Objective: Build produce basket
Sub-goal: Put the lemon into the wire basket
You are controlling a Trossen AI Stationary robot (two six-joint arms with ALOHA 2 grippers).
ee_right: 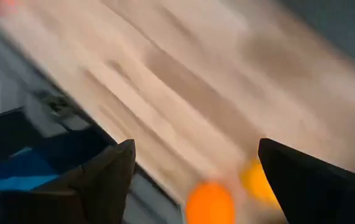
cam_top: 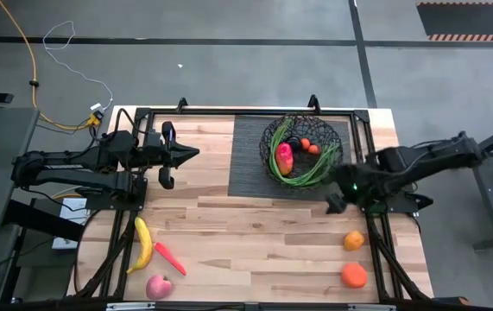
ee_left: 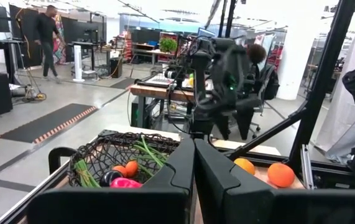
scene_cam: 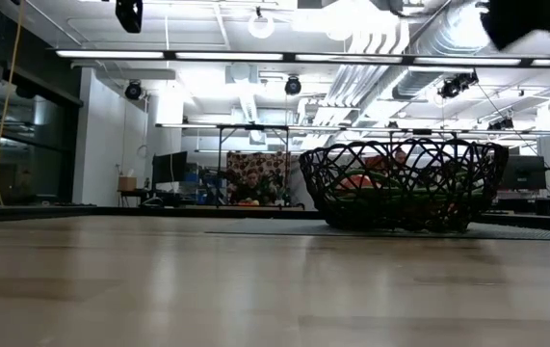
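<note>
The black wire basket stands on a dark ribbed mat at the far middle and shows in the low view. In it lie a red-yellow pepper, green beans and small tomatoes. Two oranges lie near the table's right edge. A banana, a red chili pepper and an apple lie at the near left. My right gripper is open and empty above the table, between the basket and the oranges. My left gripper waits shut at the far left.
A metal frame runs round the table's edges, with struts beside the oranges. Bare wood lies between the mat and the near-left produce. A person walks in the room beyond the table.
</note>
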